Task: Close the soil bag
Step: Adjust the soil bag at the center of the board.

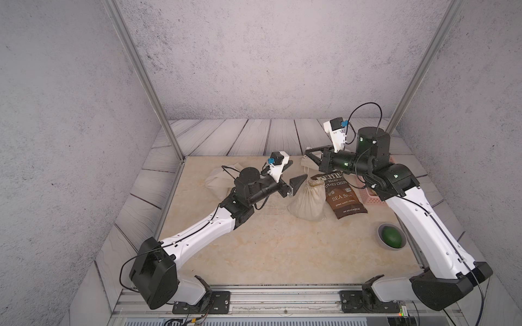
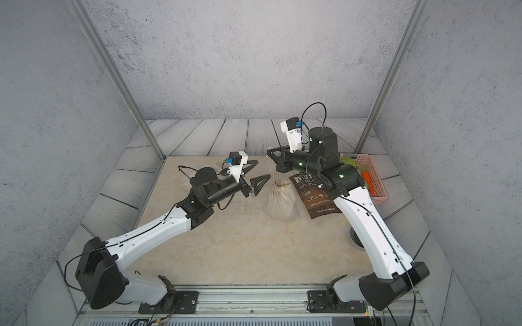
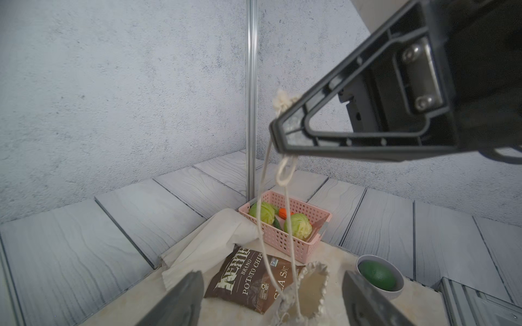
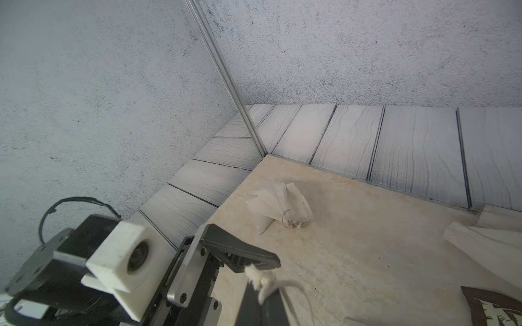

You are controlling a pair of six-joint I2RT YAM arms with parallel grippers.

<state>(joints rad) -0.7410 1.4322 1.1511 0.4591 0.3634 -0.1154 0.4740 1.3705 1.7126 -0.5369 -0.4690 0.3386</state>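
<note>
While the right gripper (image 1: 306,154) holds the knotted end of a cream drawstring cord (image 3: 282,102) high in clamped jaws, the cream cloth soil bag (image 1: 308,203) stands upright toward the far edge of the beige marbled tabletop (image 1: 268,254), just beside a brown potato-chip bag (image 1: 343,194). The left gripper (image 1: 299,170) hangs by the bag's part-gathered, open mouth, jaws wide and empty. Cinching looks half done; next, the left jaws likely must take the cord above the bag as the right jaws let go.

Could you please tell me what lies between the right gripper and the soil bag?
Only the drawstring: in the left wrist view it hangs from the shut right gripper down to the mouth of the soil bag, with nothing else between.
</note>
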